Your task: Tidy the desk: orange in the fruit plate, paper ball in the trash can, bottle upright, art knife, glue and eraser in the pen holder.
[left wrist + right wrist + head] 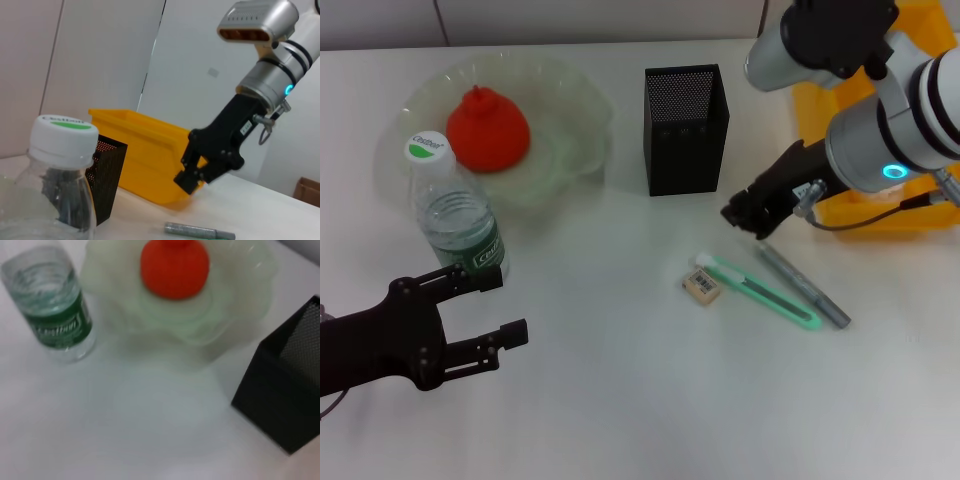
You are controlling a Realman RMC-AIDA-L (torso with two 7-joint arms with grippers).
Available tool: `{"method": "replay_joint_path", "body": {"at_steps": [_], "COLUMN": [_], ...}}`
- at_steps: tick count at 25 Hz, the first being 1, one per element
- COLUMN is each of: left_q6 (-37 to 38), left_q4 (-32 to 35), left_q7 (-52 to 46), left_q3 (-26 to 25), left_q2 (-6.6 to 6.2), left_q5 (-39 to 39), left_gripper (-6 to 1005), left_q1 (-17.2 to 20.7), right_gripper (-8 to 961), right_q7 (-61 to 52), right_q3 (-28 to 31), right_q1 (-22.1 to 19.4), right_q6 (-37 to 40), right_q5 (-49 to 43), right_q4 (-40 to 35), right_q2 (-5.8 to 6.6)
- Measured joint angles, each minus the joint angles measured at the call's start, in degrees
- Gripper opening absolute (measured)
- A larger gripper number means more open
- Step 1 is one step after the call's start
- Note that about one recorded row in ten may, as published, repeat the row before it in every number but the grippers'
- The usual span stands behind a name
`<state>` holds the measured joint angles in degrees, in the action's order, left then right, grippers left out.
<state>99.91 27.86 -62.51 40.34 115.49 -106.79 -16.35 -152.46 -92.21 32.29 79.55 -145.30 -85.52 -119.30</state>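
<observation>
You can treat two steps as done: the orange (487, 130) lies in the fruit plate (575, 100) at 10 o'clock, the bottle (457, 212) stands upright just beside it, and no paper ball shows. Three items remain on the worktop (640, 400) near 4 o'clock of the pen holder (686, 130): eraser (702, 286), art knife (765, 292), glue (804, 287). The right gripper (748, 218) hovers over them, apparently clenched and empty; the left gripper (495, 305) waits released at 8 o'clock.

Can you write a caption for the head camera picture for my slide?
Orange in fruit plate, bottle upright, right gripper above eraser.
</observation>
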Motion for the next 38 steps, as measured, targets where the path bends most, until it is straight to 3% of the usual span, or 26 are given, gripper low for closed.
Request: {"method": "replay_joint_path", "body": {"at_steps": [6, 14, 38], "left_q6": [0.01, 0.02, -0.36], "left_q4": [0.0, 0.0, -0.2], "left_q7": [-0.18, -0.45, -0.32], "left_q3": [0.0, 0.0, 0.0], "left_q2": [0.0, 0.09, 0.18], "left_q5": [0.0, 0.0, -0.27], "left_gripper": [784, 784, 784], "left_q1": [-0.07, -0.58, -0.61], "right_gripper": [93, 329, 279], "right_q7": [1.59, 2.71, 2.77], "right_q3": [-0.44, -3.53, -5.34], "right_q1": [2.59, 4.0, 5.29], "right_q6": [0.84, -3.07, -5.7], "right_q5": [-0.53, -0.65, -0.77], "right_q4": [6.52, 12.78, 17.75], "right_q2": [-0.07, -0.23, -0.32]}}
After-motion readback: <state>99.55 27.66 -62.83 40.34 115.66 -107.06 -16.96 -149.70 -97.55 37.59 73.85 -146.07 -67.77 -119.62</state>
